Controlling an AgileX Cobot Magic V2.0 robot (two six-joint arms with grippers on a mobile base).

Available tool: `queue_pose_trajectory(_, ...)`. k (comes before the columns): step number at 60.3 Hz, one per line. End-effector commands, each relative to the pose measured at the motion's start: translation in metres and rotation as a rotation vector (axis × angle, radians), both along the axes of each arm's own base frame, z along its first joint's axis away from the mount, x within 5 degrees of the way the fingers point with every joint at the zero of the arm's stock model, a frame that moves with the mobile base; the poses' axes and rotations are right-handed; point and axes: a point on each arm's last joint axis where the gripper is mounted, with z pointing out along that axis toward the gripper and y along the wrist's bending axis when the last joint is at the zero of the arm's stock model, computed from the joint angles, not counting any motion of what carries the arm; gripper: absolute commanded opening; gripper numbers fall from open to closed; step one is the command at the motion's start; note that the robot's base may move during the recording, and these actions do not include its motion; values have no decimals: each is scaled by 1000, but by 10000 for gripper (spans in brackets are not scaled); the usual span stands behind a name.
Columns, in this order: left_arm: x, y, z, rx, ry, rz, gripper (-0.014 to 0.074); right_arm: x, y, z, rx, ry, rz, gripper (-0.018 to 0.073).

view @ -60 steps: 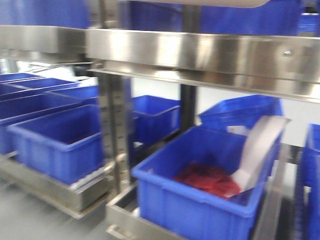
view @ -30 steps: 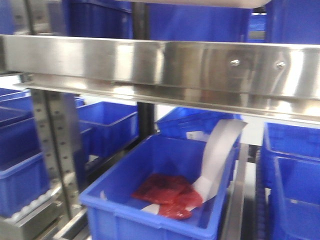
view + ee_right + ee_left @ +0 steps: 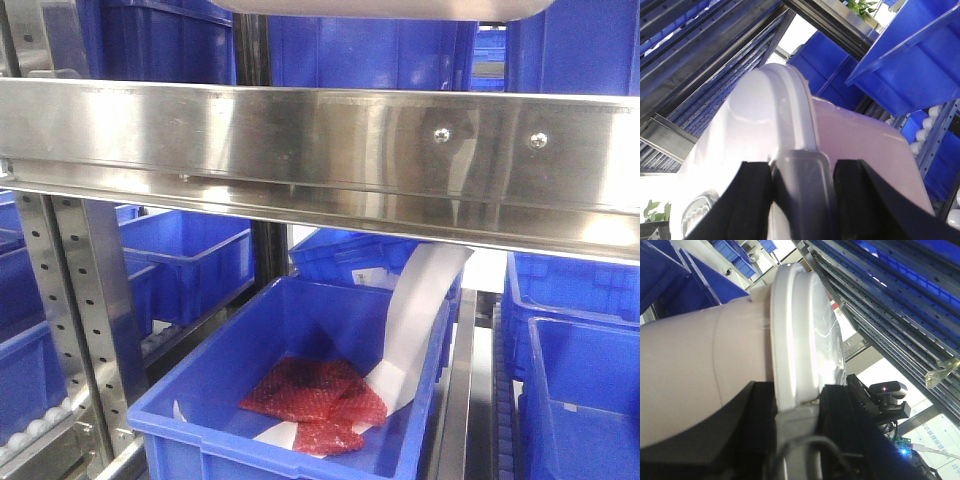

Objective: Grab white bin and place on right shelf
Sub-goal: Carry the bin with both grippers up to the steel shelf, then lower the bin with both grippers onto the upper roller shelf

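Observation:
The white bin (image 3: 695, 370) is held between both arms. In the left wrist view its pinkish body and white lipped rim take up the left and middle of the frame, and my left gripper (image 3: 797, 402) is shut on the grey handle at the rim. The right wrist view shows my right gripper (image 3: 801, 172) shut on the matching grey handle of the white bin (image 3: 860, 140). In the front view only a pale strip of the white bin (image 3: 380, 8) shows at the top edge, just above the right shelf's polished front rail (image 3: 300, 135).
Blue bins (image 3: 370, 50) stand on the level behind the rail. Below it, a blue bin (image 3: 210, 430) holds red packets (image 3: 310, 395) and a curled white sheet (image 3: 415, 310). A perforated steel upright (image 3: 85, 320) stands at the left, with more blue bins (image 3: 580, 380) at the right.
The rack has slid leftward in the front view and come closer; the steel rail now spans the whole width. The white bin's edge stays at the top of the frame.

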Motion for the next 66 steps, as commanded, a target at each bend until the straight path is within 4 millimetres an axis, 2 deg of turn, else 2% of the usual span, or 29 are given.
queue_pose_trajectory(1, -49, -24, 34, -67, -132, -323, -125, -27, 29, 31, 41, -147, 249, 91)
queue_pose_trajectory(66, -48, -24, 34, -67, -131, -322, -125, -26, 28, 31, 40, -145, 243, 91)
